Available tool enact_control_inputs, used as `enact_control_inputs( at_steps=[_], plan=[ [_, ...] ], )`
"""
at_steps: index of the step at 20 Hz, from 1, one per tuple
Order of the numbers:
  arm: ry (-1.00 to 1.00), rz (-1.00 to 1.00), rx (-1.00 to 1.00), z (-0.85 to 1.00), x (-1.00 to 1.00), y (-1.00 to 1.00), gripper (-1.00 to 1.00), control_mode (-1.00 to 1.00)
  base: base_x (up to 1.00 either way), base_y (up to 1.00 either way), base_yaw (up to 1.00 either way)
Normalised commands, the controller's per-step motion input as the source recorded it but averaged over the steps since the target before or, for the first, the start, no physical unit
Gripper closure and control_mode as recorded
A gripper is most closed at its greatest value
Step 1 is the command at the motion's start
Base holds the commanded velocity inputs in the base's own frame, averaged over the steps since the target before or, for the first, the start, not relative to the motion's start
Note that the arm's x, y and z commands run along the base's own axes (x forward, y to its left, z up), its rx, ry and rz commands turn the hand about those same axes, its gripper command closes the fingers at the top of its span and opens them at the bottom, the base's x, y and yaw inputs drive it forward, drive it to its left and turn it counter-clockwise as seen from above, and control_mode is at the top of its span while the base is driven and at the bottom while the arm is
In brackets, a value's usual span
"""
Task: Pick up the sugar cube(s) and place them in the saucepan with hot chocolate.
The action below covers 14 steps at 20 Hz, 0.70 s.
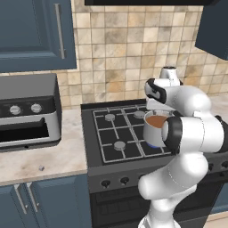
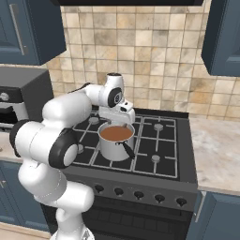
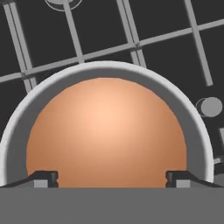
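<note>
On the black stove (image 1: pixel 116 133), near its front, you have the saucepan (image 2: pixel 115 140) standing upright on the grate, its brown hot chocolate (image 3: pixel 105 131) showing smooth and unbroken inside the steel rim. In the right base view its thin dark handle (image 2: pixel 126 150) points toward the front edge of the stove, above the row of knobs (image 2: pixel 138 194). Your claw (image 3: pixel 111 177) hangs right over the pan, looking straight down into the liquid; in the hand view its two fingertips (image 3: pixel 43 178) stand wide apart, one at each side of the brown surface, with nothing between them. In the left base view your arm's elbow covers the right part of the pan, so you see just its left wall and a slice of the chocolate.

On the tabletop (image 1: pixel 58 160) left of the stove, you can make out one tiny greyish speck (image 1: pixel 42 168) near the front edge, well apart from the pan; it is too small to say for certain that it is a sugar cube. A toaster oven (image 1: pixel 27 111) sits behind it against the tiled wall (image 1: pixel 116 49), under a blue cabinet (image 1: pixel 35 31).
</note>
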Motion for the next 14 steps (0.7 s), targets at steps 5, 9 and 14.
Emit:
enact_control_inputs(
  at_steps=[5,9,14],
  plan=[
    [0.00,0.00,-0.02,0.42,-0.21,0.28,-1.00,-1.00,0.00,0.00,0.00],
    [0.00,0.06,0.00,0.62,-0.63,0.60,-1.00,-1.00,0.00,0.00,0.00],
    [0.00,0.06,0.00,0.48,-0.78,0.73,-1.00,-1.00,0.00,0.00,0.00]
  ],
)
